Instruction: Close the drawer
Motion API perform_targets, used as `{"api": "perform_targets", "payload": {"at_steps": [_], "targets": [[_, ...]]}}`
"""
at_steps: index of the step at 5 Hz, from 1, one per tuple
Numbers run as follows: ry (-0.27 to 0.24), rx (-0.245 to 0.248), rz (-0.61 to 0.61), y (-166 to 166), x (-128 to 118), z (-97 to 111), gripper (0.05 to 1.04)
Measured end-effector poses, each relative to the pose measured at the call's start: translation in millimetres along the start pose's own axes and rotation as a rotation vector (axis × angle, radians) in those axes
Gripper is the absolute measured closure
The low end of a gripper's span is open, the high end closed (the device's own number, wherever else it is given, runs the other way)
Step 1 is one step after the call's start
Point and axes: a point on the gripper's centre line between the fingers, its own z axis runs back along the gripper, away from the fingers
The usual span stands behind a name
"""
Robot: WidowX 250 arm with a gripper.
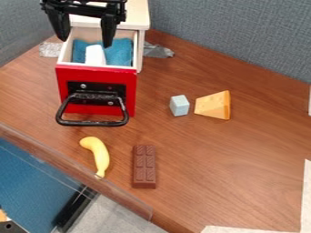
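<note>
Jutting toward the camera, the open drawer [97, 74] lies below the gripper [86, 42], its red front and black handle [91, 123] on the gripper's camera side. Its long axis runs back to the cabinet [138, 16], which stands behind and partly beneath the arm. The gripper is open, empty, its two fingers spread above the drawer's inner end. Closing means pushing toward the cabinet, so I judge the gripper must first get round to the near side of that front. Inside are a white block [95, 54] and blue cloth [121, 51]. Farther from the gripper, camera-side, lie banana [99, 154] and chocolate bar [144, 166]; off to the image's right, cube [179, 105] and cheese [213, 105].
</note>
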Motion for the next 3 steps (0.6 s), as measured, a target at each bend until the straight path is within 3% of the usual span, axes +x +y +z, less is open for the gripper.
{"api": "perform_targets", "payload": {"at_steps": [1,3], "targets": [[0.034,0.0,0.002,-0.3,-5.7,-9.0,0.083],[0.042,-0.029,-0.021,-4.1,-53.6,-5.5,0.083]]}}
